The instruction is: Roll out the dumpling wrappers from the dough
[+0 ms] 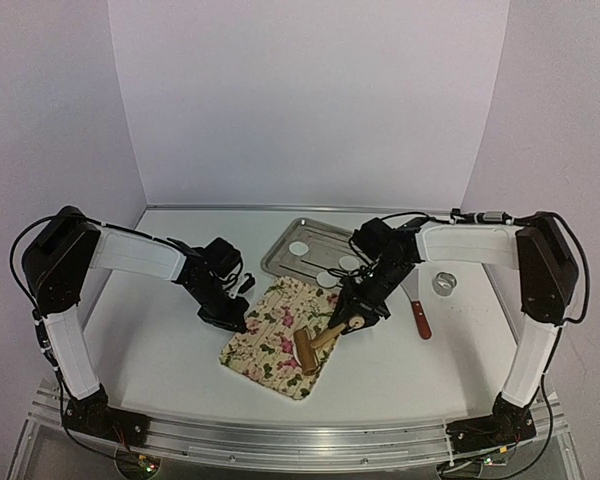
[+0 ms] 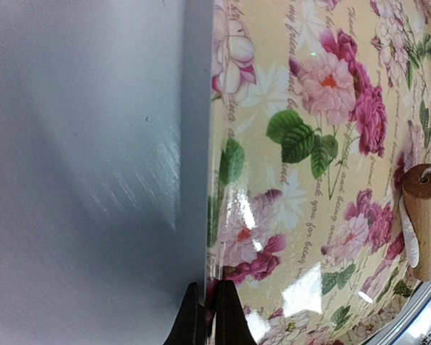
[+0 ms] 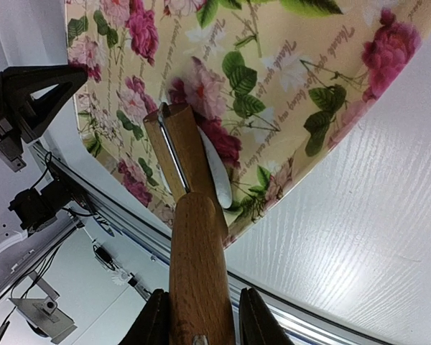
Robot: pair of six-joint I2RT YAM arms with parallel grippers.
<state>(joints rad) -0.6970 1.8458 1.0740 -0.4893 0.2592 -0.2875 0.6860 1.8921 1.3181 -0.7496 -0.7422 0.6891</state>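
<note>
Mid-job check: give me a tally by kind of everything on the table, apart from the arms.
dumpling wrappers: 3
dough piece under the roller: 1
wooden roller: 1
knife: 1
ring cutter: 1
floral mat: 1
tray: 1
Total: 9

The floral mat gleams like coated plastic, light pooling on its slick printed face — beside it the white table carries a softer sheen over a fine streaked grain. The rolling pin is bare honey-coloured wood, smooth and satin. Behind, a metal tray gives a dull brushed shine under matt white dumpling wrappers. The knife has a reddish wooden handle; the ring cutter is bright metal.
</note>
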